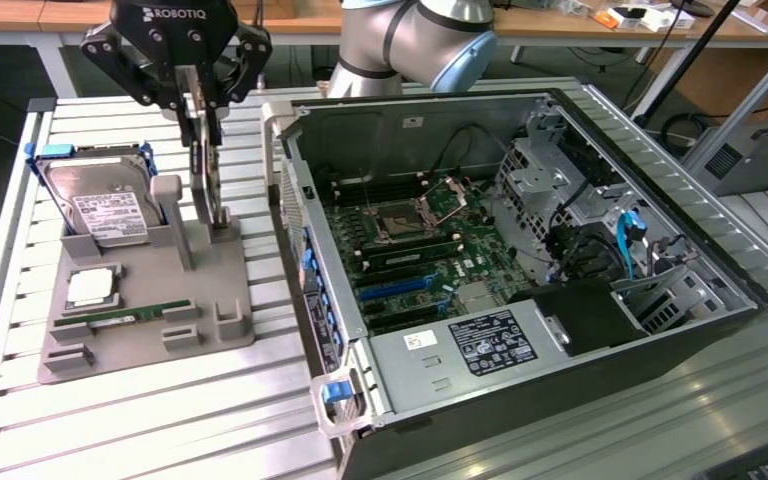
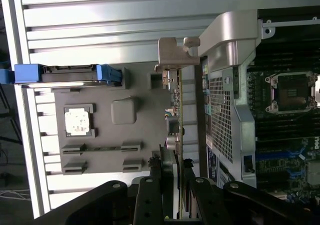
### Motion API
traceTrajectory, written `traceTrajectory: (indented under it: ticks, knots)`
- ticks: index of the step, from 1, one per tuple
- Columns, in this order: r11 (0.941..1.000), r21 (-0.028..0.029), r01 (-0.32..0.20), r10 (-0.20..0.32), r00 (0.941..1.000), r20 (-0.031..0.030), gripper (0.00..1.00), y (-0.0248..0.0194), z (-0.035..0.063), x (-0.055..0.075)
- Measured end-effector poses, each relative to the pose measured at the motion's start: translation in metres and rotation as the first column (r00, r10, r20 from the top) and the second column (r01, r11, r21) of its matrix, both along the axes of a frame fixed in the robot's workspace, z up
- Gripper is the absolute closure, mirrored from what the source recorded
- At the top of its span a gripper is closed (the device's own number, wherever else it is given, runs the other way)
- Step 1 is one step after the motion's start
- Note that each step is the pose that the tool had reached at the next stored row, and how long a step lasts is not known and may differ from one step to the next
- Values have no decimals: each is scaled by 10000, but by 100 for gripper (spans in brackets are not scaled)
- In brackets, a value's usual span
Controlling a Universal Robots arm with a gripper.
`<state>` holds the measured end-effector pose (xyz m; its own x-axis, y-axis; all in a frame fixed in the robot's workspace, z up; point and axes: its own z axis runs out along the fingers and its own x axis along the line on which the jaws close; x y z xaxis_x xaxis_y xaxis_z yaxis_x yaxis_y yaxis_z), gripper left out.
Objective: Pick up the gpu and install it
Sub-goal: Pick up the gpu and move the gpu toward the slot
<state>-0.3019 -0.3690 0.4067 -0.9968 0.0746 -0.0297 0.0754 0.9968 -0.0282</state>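
The gpu is a thin dark card standing on edge, its lower end at the slot of the grey holder on the exterior view's left. My gripper comes down from above with a finger on each face of the card's upper part, shut on it. In the wrist view the gpu runs edge-on away from my gripper, and its silver-grey bracket sits at the far end. I cannot tell whether the card has lifted off the holder.
The open computer case lies to the exterior view's right, its side wall close beside the card and the motherboard exposed. The holder also carries a hard drive, a processor and a green memory stick.
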Motion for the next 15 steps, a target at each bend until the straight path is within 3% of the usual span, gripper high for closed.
traceTrajectory:
  ticks: [15]
  knots:
    - [10000, 0, 0, 0, 10000, 0, 73, 0, 43, 0]
